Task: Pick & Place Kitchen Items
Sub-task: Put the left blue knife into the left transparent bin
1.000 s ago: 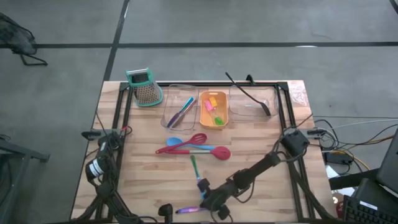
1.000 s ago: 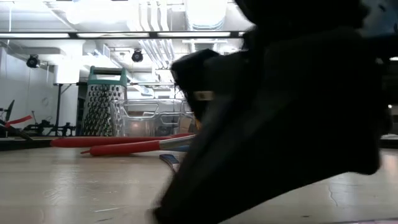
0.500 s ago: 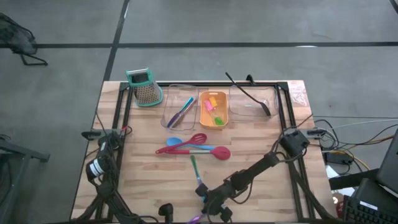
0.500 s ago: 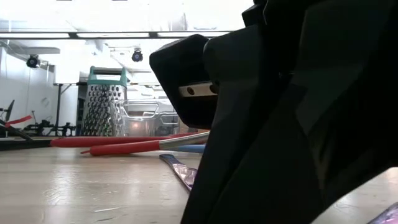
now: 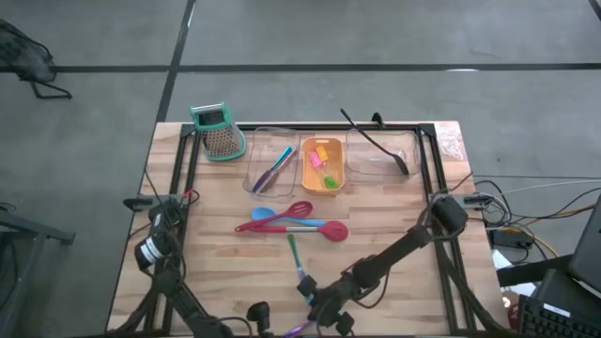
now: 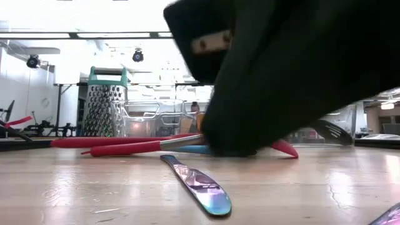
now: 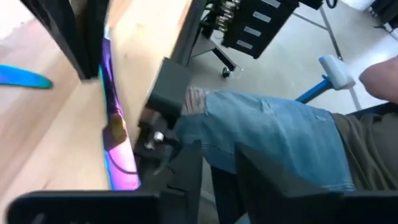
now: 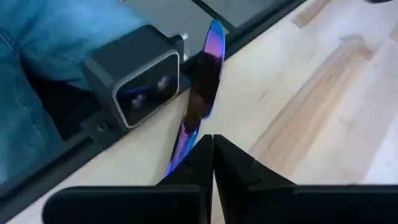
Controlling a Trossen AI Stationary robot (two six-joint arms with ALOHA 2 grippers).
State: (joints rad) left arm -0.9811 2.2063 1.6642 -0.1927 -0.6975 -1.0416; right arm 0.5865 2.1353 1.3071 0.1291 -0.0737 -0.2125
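My right gripper (image 5: 320, 314) (image 8: 212, 144) is at the table's near edge, shut and empty above a shiny purple stick (image 8: 202, 93) (image 5: 299, 329) that points at the low camera's black box (image 8: 134, 81). My left gripper (image 5: 255, 312) is close by on the stick's left, and its wrist view shows the same stick (image 7: 112, 118) running toward it. A green and blue stick (image 5: 296, 258) (image 6: 199, 185) lies flat on the table behind them. Farther back lie the red and blue spatulas (image 5: 293, 222). A long black spoon (image 5: 376, 141) rests across the right clear tray (image 5: 362, 171). My right gripper has nothing between its two fingers, which are above the purple stick and roughly along it. The stick lies on the table below the fingertips, and its far end (image 8: 215, 30) reaches the table's near edge beside the camera box.
At the back stand a teal-topped grater (image 5: 216, 131), a clear tray (image 5: 255, 161) with blue and purple sticks, and an orange tray (image 5: 310, 180) with small pink, orange and green pieces. A person in jeans (image 7: 267, 137) sits just beyond the near edge.
My right gripper has risen from the table at the near edge and stayed shut and empty, above the purple stick on the table. The stick lay level along the near edge and now points out toward the camera box. The lifted arm now uncovers the green and blue stick in the low view.
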